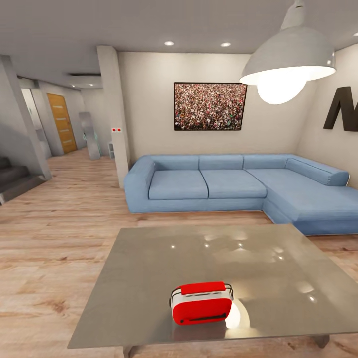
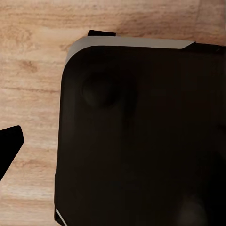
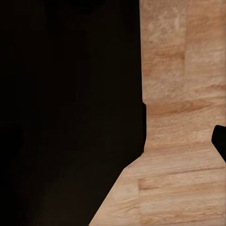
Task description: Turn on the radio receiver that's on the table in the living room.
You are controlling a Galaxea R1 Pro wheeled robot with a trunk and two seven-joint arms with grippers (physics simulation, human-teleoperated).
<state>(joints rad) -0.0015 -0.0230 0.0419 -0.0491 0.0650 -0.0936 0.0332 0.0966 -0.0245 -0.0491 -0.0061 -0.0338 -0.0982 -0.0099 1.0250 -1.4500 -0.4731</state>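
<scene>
Near the front edge of the glossy grey coffee table (image 1: 149, 268), slightly right of its middle, the red radio receiver (image 1: 201, 303) sat upright with its wire handle on top, well apart from the blue corner sofa (image 1: 233, 186) behind. Its red side with a dark strip along the lower part faced the camera; the dial did not show, so it probably faced away. The living room lay open around it, with the framed crowd picture (image 1: 210, 106) on the wall and the pendant lamp (image 1: 288, 62) glowing overhead. Both wrist views looked down at wood floor (image 3: 183, 94) beside dark bodywork, suggesting the arms hung low for travel. Whether either claw was spread or pressed together could not be told.
</scene>
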